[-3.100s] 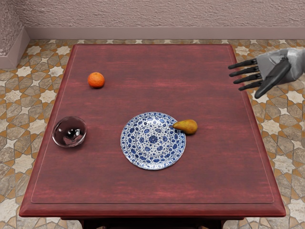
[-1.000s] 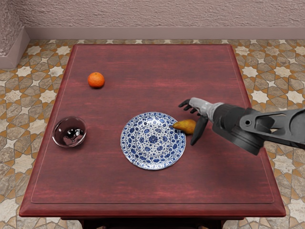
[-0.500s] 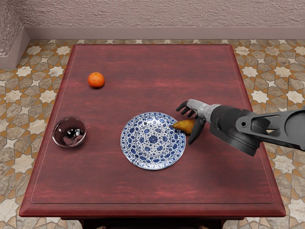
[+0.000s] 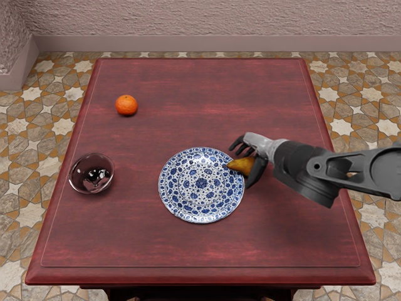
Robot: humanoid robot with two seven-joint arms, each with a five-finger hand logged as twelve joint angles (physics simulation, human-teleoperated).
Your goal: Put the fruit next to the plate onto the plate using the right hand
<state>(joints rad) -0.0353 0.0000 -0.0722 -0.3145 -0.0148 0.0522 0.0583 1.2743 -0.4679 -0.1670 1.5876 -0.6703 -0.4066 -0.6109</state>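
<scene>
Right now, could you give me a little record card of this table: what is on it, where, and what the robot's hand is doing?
surface: red wooden table
dish: blue-and-white patterned plate, no fruit on it
fruit to move: pear, at the plate's right rim, not yet on the plate
right hand: fingers curled around the pear
left hand: not in view
other items: orange at the far left; glass bowl near the left edge
</scene>
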